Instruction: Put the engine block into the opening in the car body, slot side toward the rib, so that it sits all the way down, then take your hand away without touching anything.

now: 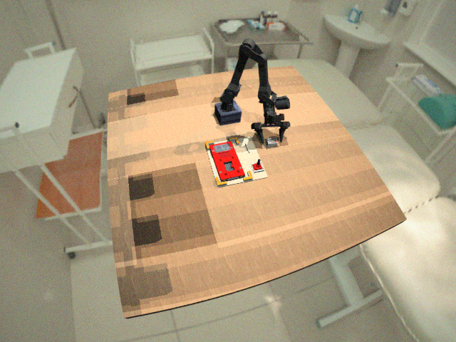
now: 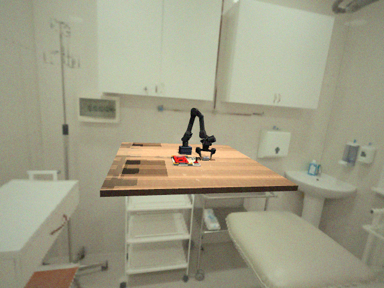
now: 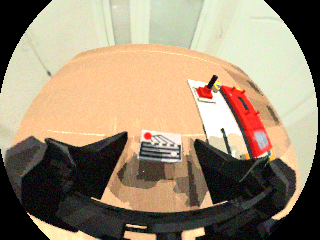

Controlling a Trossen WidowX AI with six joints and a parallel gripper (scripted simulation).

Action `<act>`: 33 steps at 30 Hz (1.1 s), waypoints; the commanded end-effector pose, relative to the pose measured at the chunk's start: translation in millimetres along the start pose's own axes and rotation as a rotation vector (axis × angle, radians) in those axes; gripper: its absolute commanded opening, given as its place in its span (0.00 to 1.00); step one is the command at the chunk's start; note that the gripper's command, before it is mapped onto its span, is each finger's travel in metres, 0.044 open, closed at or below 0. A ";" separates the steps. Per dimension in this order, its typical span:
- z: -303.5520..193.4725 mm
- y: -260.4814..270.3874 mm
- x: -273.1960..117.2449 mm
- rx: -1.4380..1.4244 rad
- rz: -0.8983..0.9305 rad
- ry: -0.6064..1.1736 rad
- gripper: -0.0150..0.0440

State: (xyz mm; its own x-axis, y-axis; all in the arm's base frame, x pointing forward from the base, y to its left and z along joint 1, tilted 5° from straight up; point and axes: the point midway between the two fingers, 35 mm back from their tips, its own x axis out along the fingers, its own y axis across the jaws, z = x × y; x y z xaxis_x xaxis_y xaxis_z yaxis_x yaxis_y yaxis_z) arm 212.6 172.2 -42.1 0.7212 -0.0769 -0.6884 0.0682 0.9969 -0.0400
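Black fingers are spread wide at the lower part of the wrist view, and nothing is gripped by the hand (image 1: pixel 271 137) (image 2: pixel 206 156) (image 3: pixel 161 137). Between the fingertips, with a gap left on either side, the silver-grey engine block (image 1: pixel 272 142) (image 2: pixel 206 158) (image 3: pixel 160 146) is seen near the centre of that view, apparently rested on the desk (image 1: pixel 279 221) (image 2: pixel 216 178) (image 3: pixel 125 85). Its long axis is laid across the frame, roughly from one finger toward the other, so its short ends are faced by the fingers. A red dot is shown at the upper left of its marked face; which side is slotted cannot be told for certain.

Farther out, the red car body (image 1: pixel 226 160) (image 2: pixel 180 159) (image 3: pixel 247 117) is seen at the right of the wrist view, and to the lower left of the block in the top view. Its dark opening (image 1: pixel 229 166) is placed toward the body's lower end there. Beside it, the red piece with a black lever (image 1: pixel 257 166) (image 2: pixel 196 161) (image 3: pixel 205 92) is stood near the path. The block is judged to need regripping, lifting over that lever and turning until its slot is brought toward the rib.
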 end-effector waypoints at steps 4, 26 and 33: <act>3.5 1.3 -28.6 0.003 0.003 0.001 1.00; 3.3 1.9 -30.6 0.001 0.006 0.004 1.00; 3.3 2.3 -29.9 0.016 0.003 0.013 1.00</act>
State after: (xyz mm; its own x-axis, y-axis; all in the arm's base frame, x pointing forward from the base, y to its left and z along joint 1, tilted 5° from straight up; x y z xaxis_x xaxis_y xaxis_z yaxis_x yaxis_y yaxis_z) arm 193.0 176.3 -18.5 0.7191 -0.0721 -0.6912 0.0671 0.9972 -0.0342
